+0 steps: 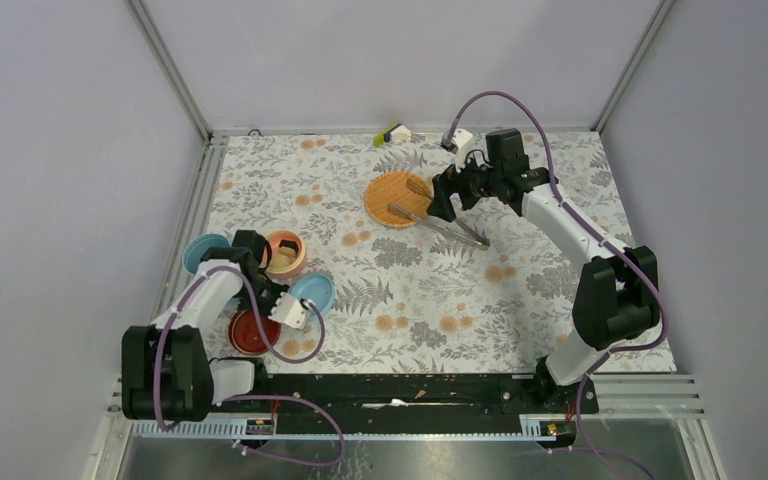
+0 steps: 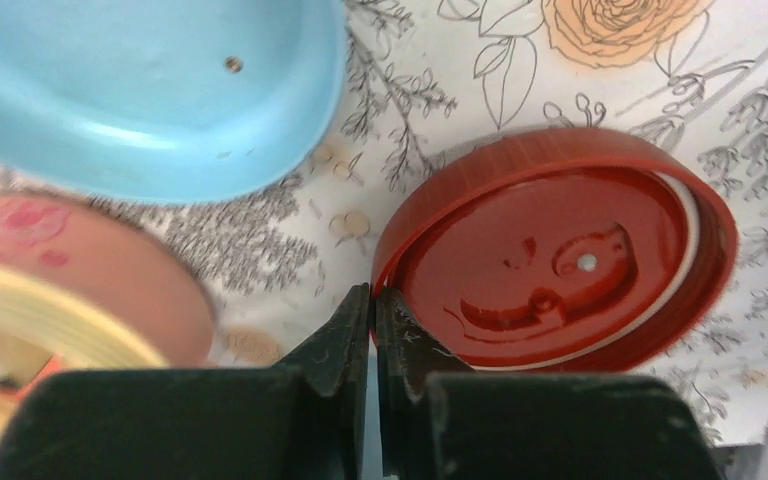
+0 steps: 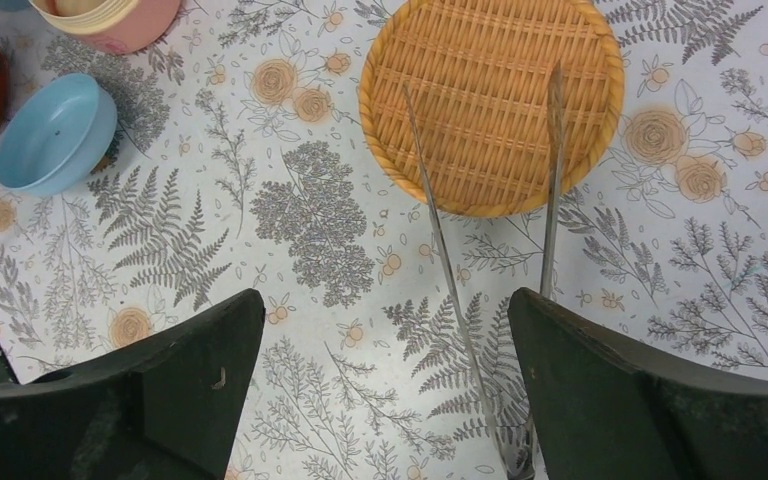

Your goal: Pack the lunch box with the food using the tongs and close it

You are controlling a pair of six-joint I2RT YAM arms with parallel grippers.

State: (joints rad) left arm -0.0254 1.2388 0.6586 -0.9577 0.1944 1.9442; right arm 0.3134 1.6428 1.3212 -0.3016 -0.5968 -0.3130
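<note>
Because the slim silver metal tongs (image 3: 445, 250) lie low, the wide-open right gripper (image 3: 385, 300) may skid off them; the left gripper (image 2: 372, 295) is shut on the rim of a round red lid (image 2: 560, 260).

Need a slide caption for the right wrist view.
Open right claw poised above silver tongs, their tips over the orange woven plate.

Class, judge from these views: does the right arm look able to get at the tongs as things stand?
Probably yes: the open right gripper hangs over the tongs, which lie uncovered with their tips on the plate; nothing seems in the way.
</note>
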